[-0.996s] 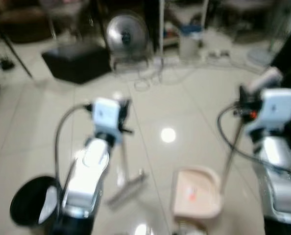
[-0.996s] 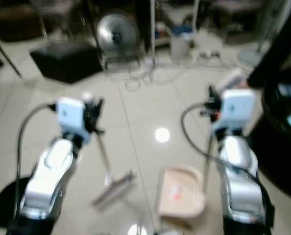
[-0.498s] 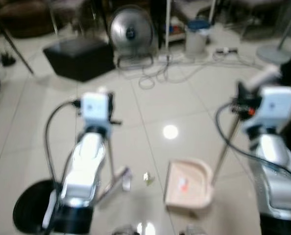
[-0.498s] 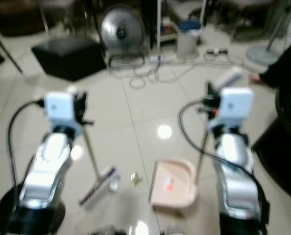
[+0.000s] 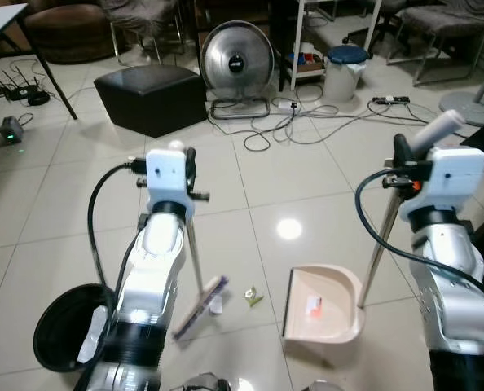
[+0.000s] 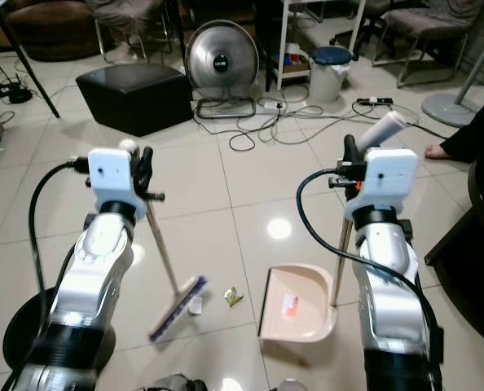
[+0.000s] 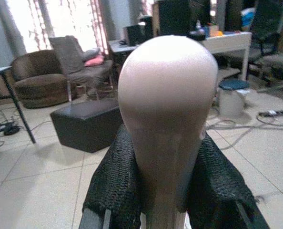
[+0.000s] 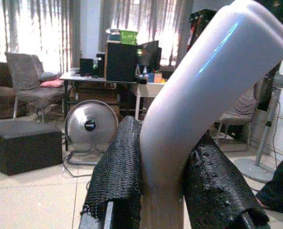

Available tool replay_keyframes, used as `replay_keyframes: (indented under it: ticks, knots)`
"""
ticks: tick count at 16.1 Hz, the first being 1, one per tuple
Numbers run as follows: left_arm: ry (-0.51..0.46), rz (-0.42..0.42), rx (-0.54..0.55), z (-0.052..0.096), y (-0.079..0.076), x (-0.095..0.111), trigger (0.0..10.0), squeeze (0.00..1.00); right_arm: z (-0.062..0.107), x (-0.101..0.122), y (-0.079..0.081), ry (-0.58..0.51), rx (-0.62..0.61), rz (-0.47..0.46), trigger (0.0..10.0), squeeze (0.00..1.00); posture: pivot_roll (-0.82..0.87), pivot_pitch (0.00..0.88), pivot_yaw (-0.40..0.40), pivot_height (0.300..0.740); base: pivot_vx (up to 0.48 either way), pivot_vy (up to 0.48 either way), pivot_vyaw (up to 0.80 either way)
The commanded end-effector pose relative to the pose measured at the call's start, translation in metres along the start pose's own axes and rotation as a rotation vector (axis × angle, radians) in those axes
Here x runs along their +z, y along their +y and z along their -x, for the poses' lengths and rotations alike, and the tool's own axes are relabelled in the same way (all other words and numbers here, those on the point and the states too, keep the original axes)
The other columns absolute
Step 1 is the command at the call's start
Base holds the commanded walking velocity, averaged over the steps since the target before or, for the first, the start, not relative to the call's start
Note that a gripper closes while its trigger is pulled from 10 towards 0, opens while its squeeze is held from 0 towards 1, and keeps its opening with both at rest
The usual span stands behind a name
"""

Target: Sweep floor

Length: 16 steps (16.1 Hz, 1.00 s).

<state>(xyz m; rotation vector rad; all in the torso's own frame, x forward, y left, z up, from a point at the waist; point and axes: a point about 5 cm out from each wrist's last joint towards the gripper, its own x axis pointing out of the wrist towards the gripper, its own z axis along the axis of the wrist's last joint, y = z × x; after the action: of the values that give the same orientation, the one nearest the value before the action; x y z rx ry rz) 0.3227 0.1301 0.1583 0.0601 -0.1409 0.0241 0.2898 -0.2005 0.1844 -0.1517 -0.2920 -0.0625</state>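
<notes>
Left eye view: left tool [image 5: 177, 156] clamped on broom [image 5: 198, 305] handle, brush head on floor beside scrap [image 5: 253, 297]. Right tool [image 5: 405, 156] clamped on dustpan [image 5: 322, 305] handle, pan just right of scrap; bin [image 5: 61, 338] near left, open tile ahead.

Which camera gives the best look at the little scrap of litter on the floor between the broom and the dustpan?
The right eye view: the scrap lies sharp on bare tile between the broom head and the dustpan. The left eye view shows it the same, just a little further right. The wrist views look along the handles into the room.
</notes>
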Motion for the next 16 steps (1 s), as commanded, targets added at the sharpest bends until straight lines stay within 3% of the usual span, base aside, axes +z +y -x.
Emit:
replay_keyframes:
  ticks: [1,6,11,16]
  knots:
    - [-0.05,-0.004,0.03,-0.005,0.002,0.008,10.0,0.0,-0.004,0.004,0.0,-0.043,0.016,0.021,10.0,0.0,-0.01,0.141,0.074,0.74,0.0,0.0,0.0]
    - [-0.092,-0.018,0.104,-0.024,0.007,0.01,10.0,0.0,-0.018,-0.014,-0.001,-0.064,0.019,0.059,10.0,0.0,0.07,0.281,0.116,0.74,0.0,0.0,0.0]
    - [-0.168,-0.024,0.142,-0.037,0.017,0.016,10.0,0.0,-0.034,-0.011,-0.013,-0.173,-0.001,0.131,10.0,0.0,0.14,0.401,0.196,0.74,0.0,0.0,0.0]
    - [-0.182,-0.018,0.147,-0.05,0.016,0.016,10.0,0.0,-0.047,-0.003,-0.006,-0.286,-0.006,0.129,10.0,0.0,0.17,0.428,0.227,0.74,0.0,0.0,0.0]
